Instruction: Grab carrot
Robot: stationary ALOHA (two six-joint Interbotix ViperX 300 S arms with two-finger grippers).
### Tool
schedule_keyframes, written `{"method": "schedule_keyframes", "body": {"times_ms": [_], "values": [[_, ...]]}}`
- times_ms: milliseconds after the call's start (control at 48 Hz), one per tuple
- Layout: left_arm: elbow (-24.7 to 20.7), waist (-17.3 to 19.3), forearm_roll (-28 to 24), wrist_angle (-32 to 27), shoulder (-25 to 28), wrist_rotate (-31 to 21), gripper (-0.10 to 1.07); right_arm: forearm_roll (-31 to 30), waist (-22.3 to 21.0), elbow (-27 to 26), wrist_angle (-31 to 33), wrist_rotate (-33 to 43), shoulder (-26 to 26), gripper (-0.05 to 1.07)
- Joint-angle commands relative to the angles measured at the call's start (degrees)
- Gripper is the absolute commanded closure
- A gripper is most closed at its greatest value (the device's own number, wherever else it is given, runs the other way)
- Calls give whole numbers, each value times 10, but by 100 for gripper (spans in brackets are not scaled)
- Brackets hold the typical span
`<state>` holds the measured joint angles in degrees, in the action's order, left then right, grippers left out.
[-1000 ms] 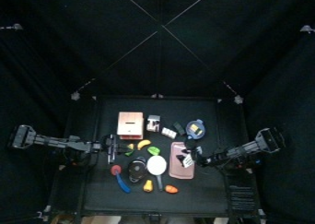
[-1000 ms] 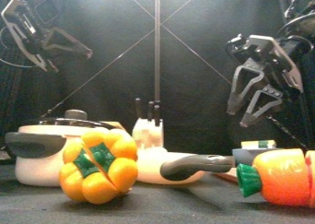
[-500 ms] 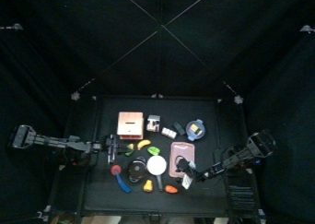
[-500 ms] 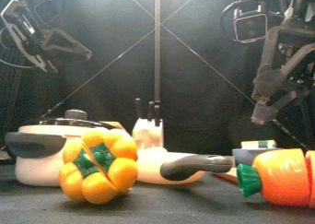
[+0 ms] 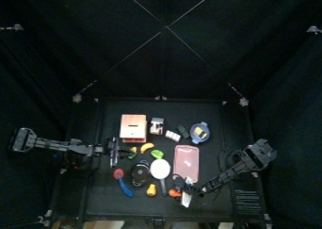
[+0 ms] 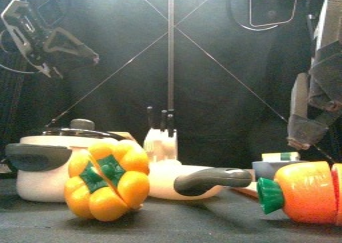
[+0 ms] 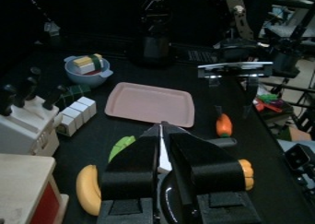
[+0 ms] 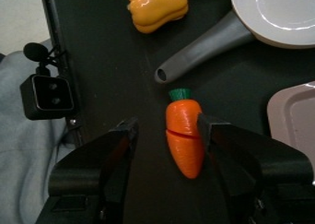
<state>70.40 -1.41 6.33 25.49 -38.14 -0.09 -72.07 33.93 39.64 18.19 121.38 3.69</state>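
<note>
1. Top view: the table (image 5: 94, 129) carries a crowded spread of items. The right arm reaches in from the right side toward the front edge, with the right gripper (image 5: 191, 197) low near the front right corner. The left arm lies at the table's left side, its gripper (image 5: 115, 153) beside the items.
2. Front view: the carrot (image 6: 310, 192) lies at the table's front right, green top pointing toward the middle. A yellow pepper (image 6: 107, 179) stands front left, with a white pot (image 6: 60, 162) behind it and a grey pan handle (image 6: 214, 178) between pepper and carrot. The right arm hangs above the carrot.
3. Left wrist view: the left gripper's two jaws are in view; whether they are parted cannot be told here. A pink tray (image 7: 150, 104) lies ahead of them.
4. Right wrist view: the right gripper (image 8: 170, 135) is spread wide, one jaw on each side of the carrot (image 8: 183, 139), neither touching it.
</note>
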Motion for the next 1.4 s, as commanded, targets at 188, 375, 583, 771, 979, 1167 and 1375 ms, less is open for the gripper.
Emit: {"method": "schedule_keyframes", "body": {"times_ms": [188,375,583,771,979,1167,1375], "values": [[-9,3,0,5,0,-1,45,3,-2,-15,-3,-2,15,15],[-9,4,2,4,0,-1,45,10,-4,-22,-3,-2,37,15],[-8,5,3,5,0,-1,45,11,-7,-28,-4,-2,54,15],[-7,7,3,5,0,-1,45,12,-10,-27,-4,-2,65,15],[-7,8,3,4,0,-1,45,12,-14,-25,-4,-2,73,22],[-7,8,3,5,0,-1,45,12,-16,-25,-4,-2,71,32],[-7,8,3,5,0,-1,45,9,-17,-30,2,-2,49,33]]}}
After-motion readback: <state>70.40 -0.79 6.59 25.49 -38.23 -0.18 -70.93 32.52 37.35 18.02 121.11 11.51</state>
